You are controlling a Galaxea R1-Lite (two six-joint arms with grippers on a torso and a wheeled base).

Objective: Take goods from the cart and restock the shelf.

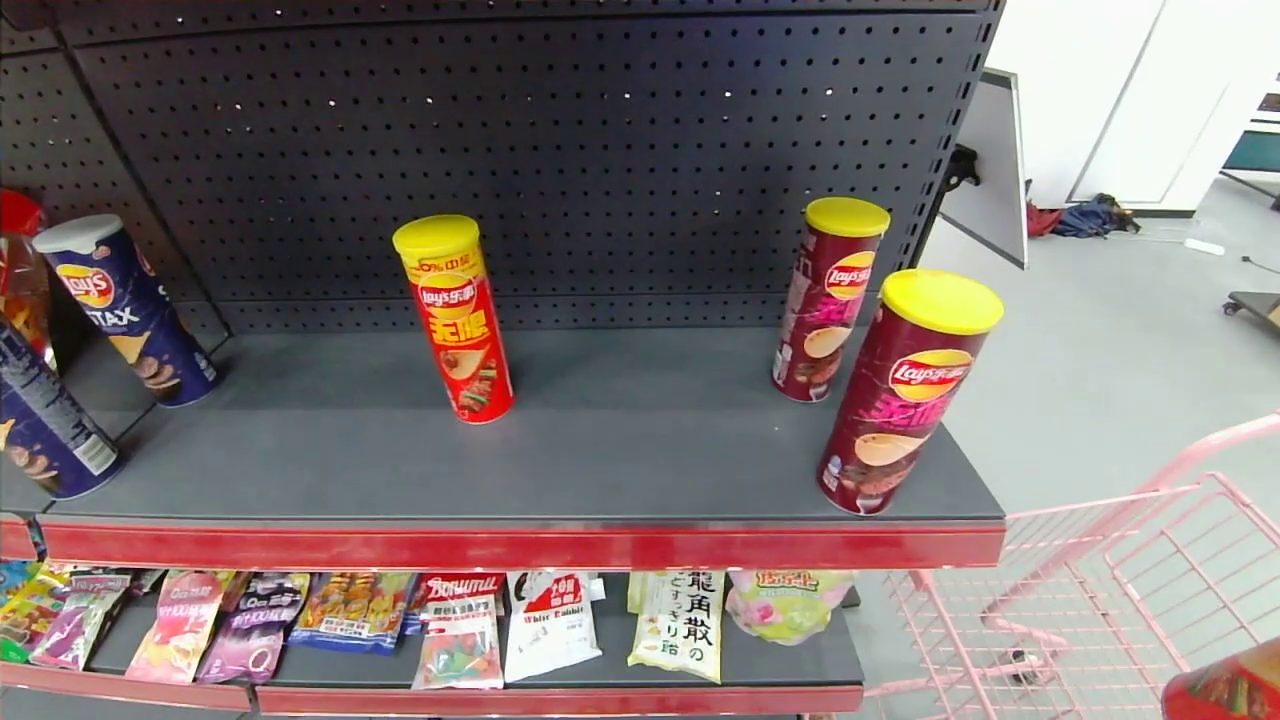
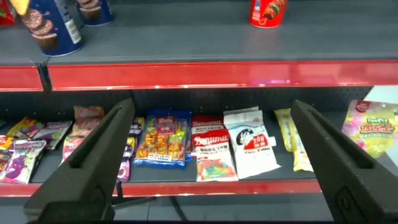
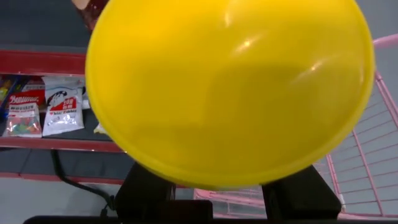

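1. Step in hand: carrying a chip can (image 3: 230, 87) from the cart (image 1: 1100, 560) to the upper shelf (image 1: 600, 440). The can is not yet placed.
2. Next move, as judged: raise the can above the shelf's red front edge, advance it to a bare spot, and set it upright.
3. Left gripper (image 2: 211, 104): jaws spread wide, holding nothing. The snack bags (image 2: 161, 140) lie ahead of it, well apart.
4. Right gripper (image 3: 217, 193): closed on the chip can's body, with the yellow lid uppermost. The cart is just beside it; the upper shelf is ahead and to its left.
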